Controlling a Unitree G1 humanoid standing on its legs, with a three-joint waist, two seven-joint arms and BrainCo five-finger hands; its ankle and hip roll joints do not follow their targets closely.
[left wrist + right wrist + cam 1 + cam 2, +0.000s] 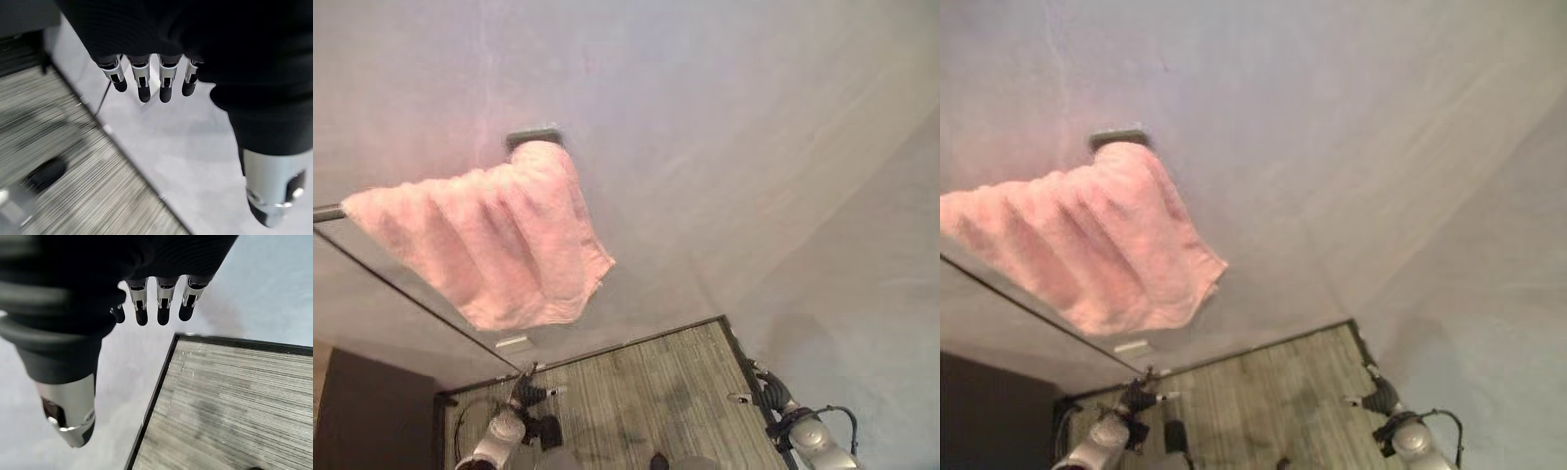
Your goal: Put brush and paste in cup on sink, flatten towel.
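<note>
A pink towel (494, 245) hangs bunched in folds on a rail (327, 212) fixed to the grey wall by a dark bracket (533, 136). Its lower edge sags unevenly, with one corner (1214, 266) pointing to the right. Far below it, my left hand (523, 391) hangs near the floor with its fingers (166, 82) straight and nothing in them. My right hand (763, 385) hangs low on the other side. Its fingers (164, 308) are also straight and empty, and it is well apart from the towel.
A dark cabinet (367, 411) stands at the lower left. Striped wood-look flooring (646, 392) runs between the hands, edged by a dark skirting strip (156, 396). A small white plate (513, 344) sits low on the wall. Two grey walls meet in a corner on the right.
</note>
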